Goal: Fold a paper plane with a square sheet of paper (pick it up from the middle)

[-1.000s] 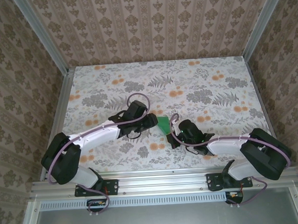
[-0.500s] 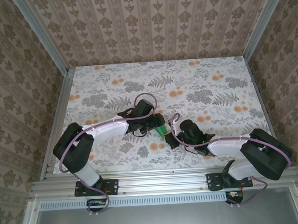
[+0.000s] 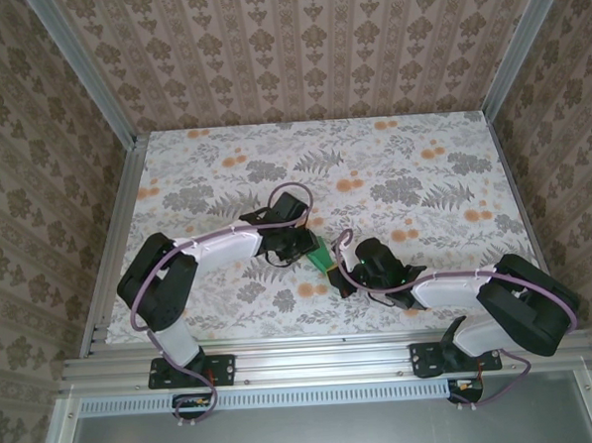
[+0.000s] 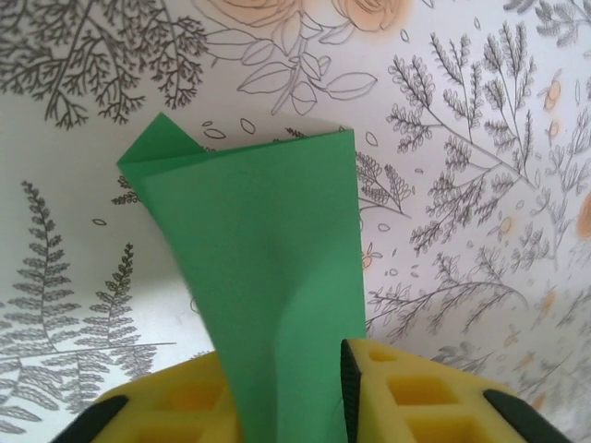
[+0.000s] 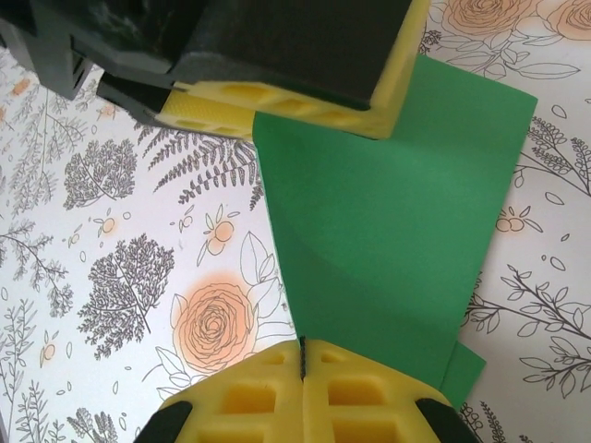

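**A:** What is the room like?

**B:** The walls [image 3: 297,43] on three sides are papered in brown patterned stripes, and a metal post [image 3: 82,72] stands in each far corner. The table [image 3: 402,166] is covered in a print of grey ferns and orange flowers. A metal rail [image 3: 323,357] runs along its near edge.

**A:** And from the left?

**B:** The left arm [image 3: 213,251] reaches low across the table toward the middle. The left gripper [image 3: 306,251] is closing on the green paper [image 3: 323,253], with its yellow pads [image 4: 416,392] still apart on both sides of the paper.

**A:** Where is the paper, exactly?

**B:** It is just near of the table's centre, between the two grippers. In the left wrist view it is partly folded, with one corner doubled over at the far end, and the flowered cloth shows behind it.

**A:** And the right side?

**B:** The right gripper [image 3: 342,271] meets the paper from the other end. Its yellow fingers [image 5: 369,397] are pressed flat together and pinch the paper's near edge. The right arm [image 3: 458,287] bends back to its base at the rail.
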